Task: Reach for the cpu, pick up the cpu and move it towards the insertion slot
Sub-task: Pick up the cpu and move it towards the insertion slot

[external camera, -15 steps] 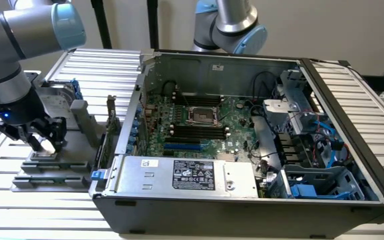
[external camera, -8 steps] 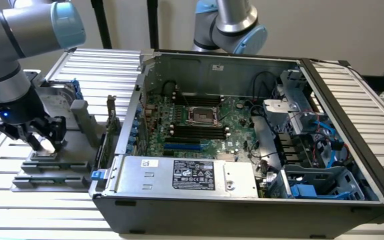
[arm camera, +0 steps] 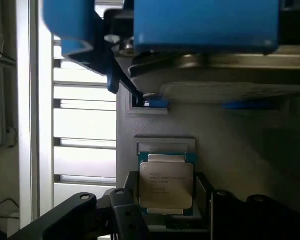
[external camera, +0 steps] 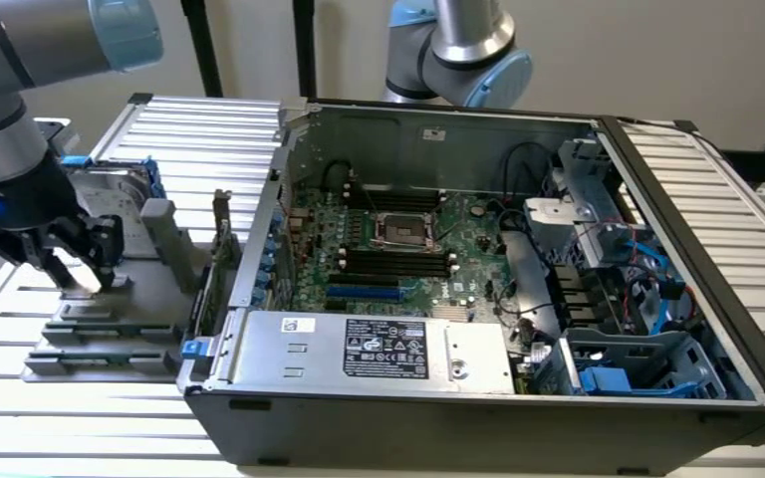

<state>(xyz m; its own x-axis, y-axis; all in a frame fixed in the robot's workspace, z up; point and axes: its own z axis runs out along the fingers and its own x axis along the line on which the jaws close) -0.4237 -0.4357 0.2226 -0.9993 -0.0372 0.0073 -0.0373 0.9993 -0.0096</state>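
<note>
Exterior view: the claw [external camera: 75,267] hangs low over a grey stand [external camera: 104,344], well apart from the socket [external camera: 406,231] inside the open computer [external camera: 489,428]. Wrist view: claw astride the chip [arm camera: 166,186], grip impossible to tell; squeezing opposite edges squarely looks key

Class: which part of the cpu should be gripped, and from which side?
Probably two opposite side edges, coming from above: the cpu is flat and thin, metal top up, so only edges offer purchase.

Slatted table [external camera: 64,438], computer case [external camera: 489,428], grey fixture [external camera: 104,351]
</note>
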